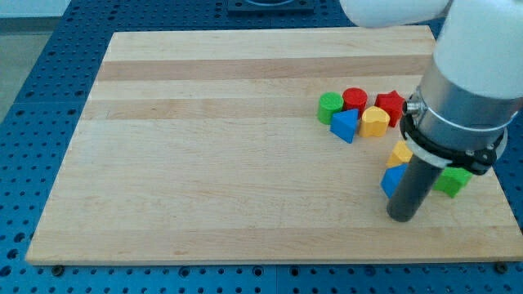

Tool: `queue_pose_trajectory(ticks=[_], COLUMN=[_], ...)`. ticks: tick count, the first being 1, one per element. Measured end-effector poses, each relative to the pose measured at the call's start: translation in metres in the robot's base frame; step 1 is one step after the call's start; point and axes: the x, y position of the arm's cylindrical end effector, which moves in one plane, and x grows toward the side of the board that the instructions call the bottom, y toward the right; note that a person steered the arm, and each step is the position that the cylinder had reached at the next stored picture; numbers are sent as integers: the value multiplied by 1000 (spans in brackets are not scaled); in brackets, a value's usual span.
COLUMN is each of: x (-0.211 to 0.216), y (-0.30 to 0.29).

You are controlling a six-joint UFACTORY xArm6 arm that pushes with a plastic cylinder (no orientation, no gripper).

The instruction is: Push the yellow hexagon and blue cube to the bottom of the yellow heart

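Observation:
The yellow heart (374, 121) lies right of centre on the wooden board (204, 163). The yellow hexagon (400, 153) lies a little below and right of the heart, partly hidden by the arm. The blue cube (392, 180) sits just under the hexagon, touching it. My tip (403, 217) rests on the board right at the blue cube's lower right side, and the rod covers part of the cube.
A green cylinder (330, 107), a red cylinder (355, 100), a red star (391, 106) and a blue triangle (346, 126) cluster around the heart. A green block (452, 181) lies right of the rod. The board's right edge is close.

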Motion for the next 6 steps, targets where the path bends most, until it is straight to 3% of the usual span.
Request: queue_pose_trajectory(ticks=[3, 6], x=[7, -75], y=[15, -25])
